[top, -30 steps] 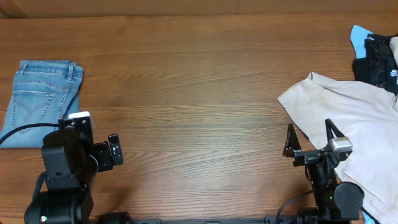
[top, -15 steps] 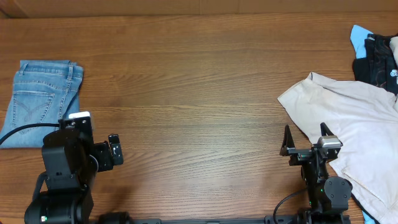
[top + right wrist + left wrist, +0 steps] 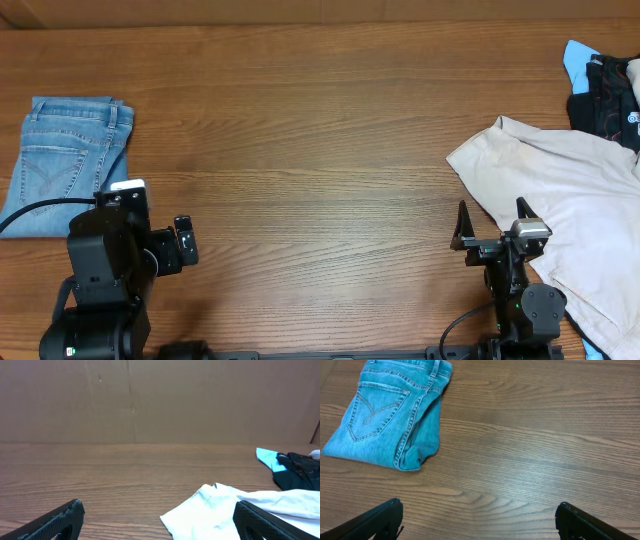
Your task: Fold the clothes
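The clothes, a pair of light-blue denim jeans (image 3: pixel 68 160), lie folded into a compact rectangle at the table's left side, a stitched back pocket facing up. In the left wrist view the jeans (image 3: pixel 395 415) sit at the upper left, well ahead of my left gripper (image 3: pixel 480 511). That gripper is open over bare wood with nothing between its fingers. The left arm (image 3: pixel 108 262) stands just in front of the jeans. My right gripper (image 3: pixel 492 228) (image 3: pixel 159 508) is open too and holds nothing, at the near right beside a pale garment.
A cream garment (image 3: pixel 560 195) (image 3: pixel 225 510) is spread loosely at the right, its edge reaching under the right arm. A dark garment (image 3: pixel 605 95) and a light-blue piece (image 3: pixel 578 58) lie at the far right. A cardboard wall (image 3: pixel 150 400) backs the table.
The right arm shifted slightly left and toward the near edge, then stopped. The left arm and the jeans have not moved.
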{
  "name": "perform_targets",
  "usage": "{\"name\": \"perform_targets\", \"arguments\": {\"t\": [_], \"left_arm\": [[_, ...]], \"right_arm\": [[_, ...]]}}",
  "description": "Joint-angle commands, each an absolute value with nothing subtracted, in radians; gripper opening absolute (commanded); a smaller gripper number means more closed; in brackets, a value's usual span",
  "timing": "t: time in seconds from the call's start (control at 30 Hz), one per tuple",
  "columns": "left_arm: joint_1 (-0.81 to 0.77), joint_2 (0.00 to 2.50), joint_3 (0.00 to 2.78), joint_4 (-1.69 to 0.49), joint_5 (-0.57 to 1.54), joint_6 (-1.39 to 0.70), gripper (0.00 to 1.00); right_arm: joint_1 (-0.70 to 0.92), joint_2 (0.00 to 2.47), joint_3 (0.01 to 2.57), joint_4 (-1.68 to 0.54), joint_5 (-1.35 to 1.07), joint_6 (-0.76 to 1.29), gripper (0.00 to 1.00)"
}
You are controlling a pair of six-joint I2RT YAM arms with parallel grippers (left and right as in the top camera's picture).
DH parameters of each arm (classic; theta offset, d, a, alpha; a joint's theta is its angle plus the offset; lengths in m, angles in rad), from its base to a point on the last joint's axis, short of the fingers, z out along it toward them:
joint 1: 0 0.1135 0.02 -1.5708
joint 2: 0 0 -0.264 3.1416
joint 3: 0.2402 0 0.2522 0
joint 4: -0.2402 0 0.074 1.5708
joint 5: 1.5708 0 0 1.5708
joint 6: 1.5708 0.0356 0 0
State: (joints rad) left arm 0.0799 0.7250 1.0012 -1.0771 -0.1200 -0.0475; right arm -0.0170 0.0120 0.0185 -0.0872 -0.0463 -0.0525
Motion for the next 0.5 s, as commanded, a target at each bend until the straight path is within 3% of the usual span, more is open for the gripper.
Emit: {"name": "perform_targets", "arguments": {"t": [0.0,0.47], "left_arm": [[0.078,0.726,0.996,-1.077,-0.111,-0.022,1.00],[0.078,0.714,0.992,-1.077,-0.111,-0.022,1.00]], "right_arm": [[-0.007,0.003,0.008,-0.081,-0.038,-0.057,1.00],[-0.007,0.003,0.008,-0.081,-0.038,-0.057,1.00]]}}
